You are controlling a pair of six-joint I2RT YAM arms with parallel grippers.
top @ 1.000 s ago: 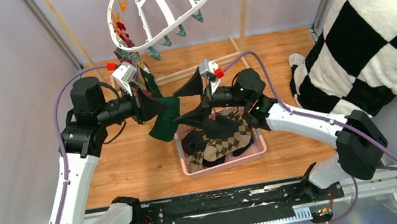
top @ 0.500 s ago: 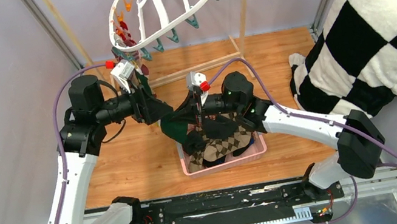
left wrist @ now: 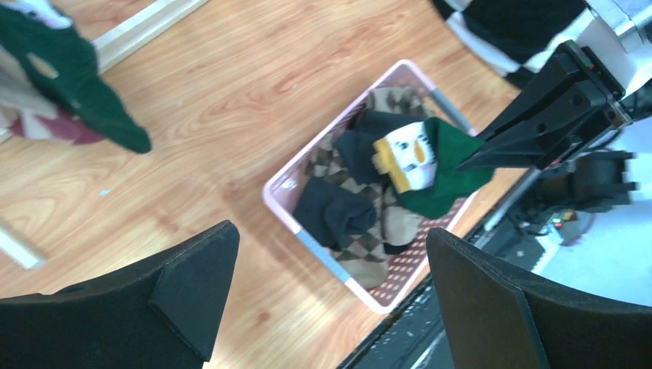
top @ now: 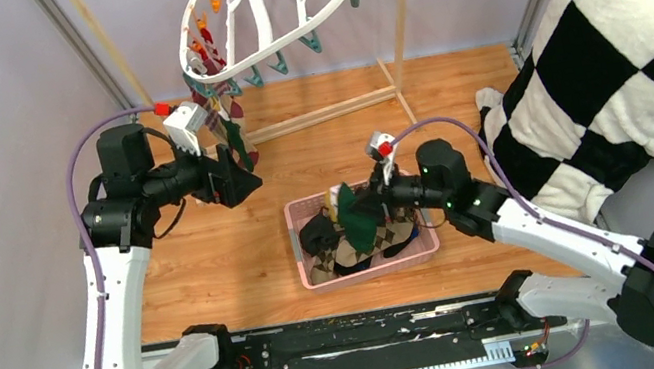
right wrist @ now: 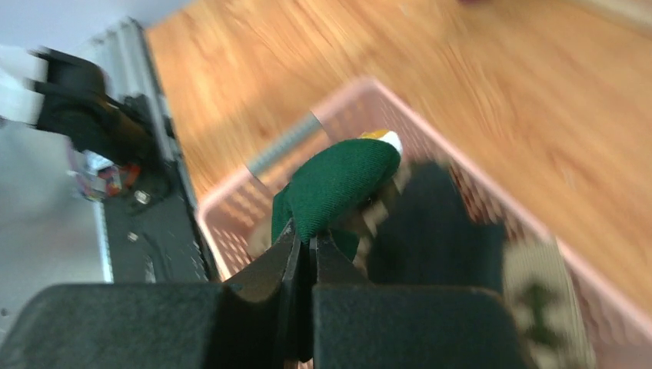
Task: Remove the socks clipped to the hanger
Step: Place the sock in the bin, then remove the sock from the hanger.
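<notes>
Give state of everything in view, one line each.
left gripper, open, empty
right gripper, shut on the dark green sock, above the pink basket
dark green sock, off the hanger, not yet released
hanger, hung, tilted
clipped socks, hanging at the hanger's low end
pink basket, holding a loose pile of socks

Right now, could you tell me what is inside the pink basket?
The pink basket holds brown argyle socks and black socks. The right hand holds a dark green sock over them; whatever lies beneath the pile is covered.
</notes>
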